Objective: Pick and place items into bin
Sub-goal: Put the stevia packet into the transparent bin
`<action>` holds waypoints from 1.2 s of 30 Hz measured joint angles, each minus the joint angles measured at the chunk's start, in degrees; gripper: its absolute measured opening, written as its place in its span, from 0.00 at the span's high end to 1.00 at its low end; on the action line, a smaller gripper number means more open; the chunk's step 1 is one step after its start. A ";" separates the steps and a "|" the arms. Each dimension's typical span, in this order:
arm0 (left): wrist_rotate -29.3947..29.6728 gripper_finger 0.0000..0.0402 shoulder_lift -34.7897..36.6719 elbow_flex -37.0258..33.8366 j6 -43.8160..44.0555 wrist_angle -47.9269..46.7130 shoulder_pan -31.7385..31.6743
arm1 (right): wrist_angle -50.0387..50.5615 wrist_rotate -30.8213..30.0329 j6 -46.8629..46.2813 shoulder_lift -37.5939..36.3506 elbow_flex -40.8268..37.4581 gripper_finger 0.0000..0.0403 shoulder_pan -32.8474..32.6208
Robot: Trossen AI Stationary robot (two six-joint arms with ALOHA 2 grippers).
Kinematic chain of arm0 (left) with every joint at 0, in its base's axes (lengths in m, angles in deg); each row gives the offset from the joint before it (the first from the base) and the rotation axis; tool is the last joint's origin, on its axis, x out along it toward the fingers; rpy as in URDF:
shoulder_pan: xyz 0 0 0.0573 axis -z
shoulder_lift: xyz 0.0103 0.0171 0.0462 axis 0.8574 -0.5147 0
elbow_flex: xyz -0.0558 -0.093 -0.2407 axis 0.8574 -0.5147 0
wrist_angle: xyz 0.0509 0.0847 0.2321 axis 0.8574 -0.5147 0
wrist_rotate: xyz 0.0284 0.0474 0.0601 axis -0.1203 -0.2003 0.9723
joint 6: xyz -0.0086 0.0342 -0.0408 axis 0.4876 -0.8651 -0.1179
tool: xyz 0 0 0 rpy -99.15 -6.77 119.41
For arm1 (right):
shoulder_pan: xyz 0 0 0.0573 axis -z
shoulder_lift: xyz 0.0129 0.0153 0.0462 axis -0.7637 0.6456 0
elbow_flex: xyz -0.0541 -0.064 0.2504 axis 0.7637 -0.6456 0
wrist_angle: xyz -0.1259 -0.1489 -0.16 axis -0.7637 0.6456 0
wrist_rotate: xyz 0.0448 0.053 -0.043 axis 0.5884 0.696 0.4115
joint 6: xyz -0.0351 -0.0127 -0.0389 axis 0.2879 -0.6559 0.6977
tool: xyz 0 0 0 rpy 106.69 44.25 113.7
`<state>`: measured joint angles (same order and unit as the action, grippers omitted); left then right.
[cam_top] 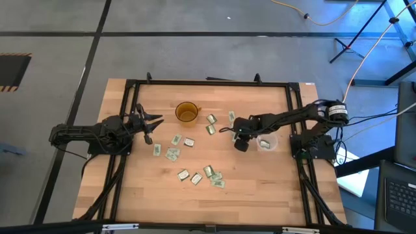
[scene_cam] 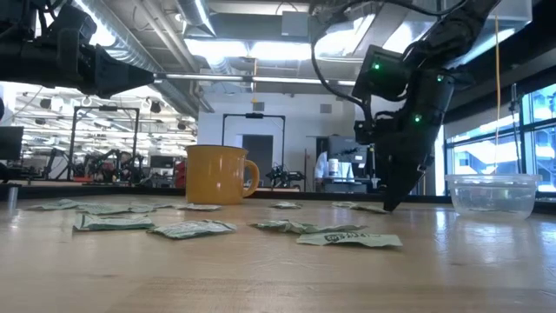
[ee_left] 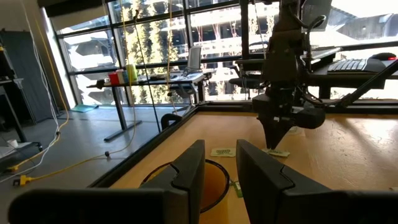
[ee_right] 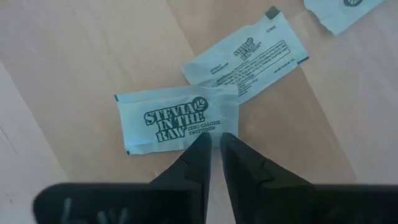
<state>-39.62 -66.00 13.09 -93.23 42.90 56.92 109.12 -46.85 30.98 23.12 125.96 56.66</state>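
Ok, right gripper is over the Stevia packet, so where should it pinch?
Pinch the near long edge of the packet, coming straight down. It lies flat on the table, and the right gripper already sits at that edge, clear of the overlapping second packet.

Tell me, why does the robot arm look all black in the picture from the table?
Low view: bright ceiling lights and windows shine behind the right gripper, so it shows as a dark shape. Left wrist view: sunny windows behind do the same to that arm. Right wrist view: the light falls evenly from above, so the packet and its print show plainly.
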 joint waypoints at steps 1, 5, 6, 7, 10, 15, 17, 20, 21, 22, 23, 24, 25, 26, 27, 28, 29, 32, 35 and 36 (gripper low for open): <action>0.00 0.79 0.02 0.00 0.00 0.01 -0.01 | 0.24 0.47 -0.05 0.14 0.00 0.89 0.16; 0.00 0.79 0.00 0.00 0.01 0.01 -0.01 | 0.85 0.79 -1.21 0.46 0.00 0.89 0.48; 0.00 0.79 0.00 -0.01 0.00 0.01 0.01 | 0.89 0.77 -1.44 0.46 0.00 0.90 0.48; 0.00 0.79 0.00 0.00 0.00 -0.01 -0.01 | 0.90 0.77 -1.47 0.48 0.00 0.91 0.48; 0.00 0.79 0.01 0.00 0.01 0.01 0.00 | 1.00 0.61 -1.48 0.55 0.00 0.96 0.52; 0.00 0.79 0.02 0.00 0.00 0.01 -0.01 | 1.13 0.40 -1.47 0.53 -0.02 0.98 0.52; 0.00 0.79 0.01 0.00 0.01 0.01 0.00 | 1.40 0.39 -1.47 0.49 0.01 0.98 0.52; 0.00 0.79 0.00 0.00 0.00 0.01 -0.01 | 3.64 0.55 -1.40 -0.69 1.20 0.99 0.41; 0.00 0.79 0.00 0.00 0.00 0.01 -0.01 | 4.72 0.62 -1.40 -1.47 1.69 0.99 0.33; 0.00 0.79 0.00 0.00 0.00 0.01 0.01 | 7.16 0.77 -1.35 -2.37 1.99 0.99 0.22; 0.00 0.79 0.00 0.00 0.02 0.01 -0.01 | 9.56 0.77 -1.27 -3.44 2.26 0.99 0.00; -0.02 0.79 0.00 0.00 0.00 0.00 0.01 | 11.12 0.77 -1.21 -4.72 3.28 0.99 -0.22; 0.00 0.79 0.00 0.00 0.02 0.01 0.00 | 12.24 0.69 -1.22 -6.20 4.47 1.00 -0.44; -0.01 0.79 0.00 0.00 0.01 0.01 0.00 | 14.10 0.64 -1.41 -7.72 5.28 1.00 -0.72; -0.03 0.79 0.00 0.00 0.02 0.01 0.01 | 16.83 0.64 -1.67 -9.13 5.94 1.00 -1.16; -0.05 0.79 0.00 0.00 0.02 0.01 0.01 | 19.69 0.63 -2.19 -10.28 6.33 1.00 -1.71; -0.04 0.79 0.00 0.00 0.02 0.01 0.00 | 21.62 0.64 -2.82 -11.50 6.66 1.00 -2.25; -0.04 0.79 0.00 0.00 0.01 0.00 0.00 | 25.24 0.46 -4.70 -16.74 8.83 1.00 -4.04; -0.05 0.79 0.00 0.00 0.01 0.01 -0.01 | 32.44 0.38 -8.66 -21.05 9.08 1.00 -5.91; -0.07 0.79 0.00 0.00 0.02 0.00 0.01 | 33.67 0.02 -10.40 -22.67 9.10 1.00 -6.51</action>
<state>-39.69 -66.00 13.09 -93.21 42.90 56.93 142.79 -46.83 20.58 0.46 135.06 50.15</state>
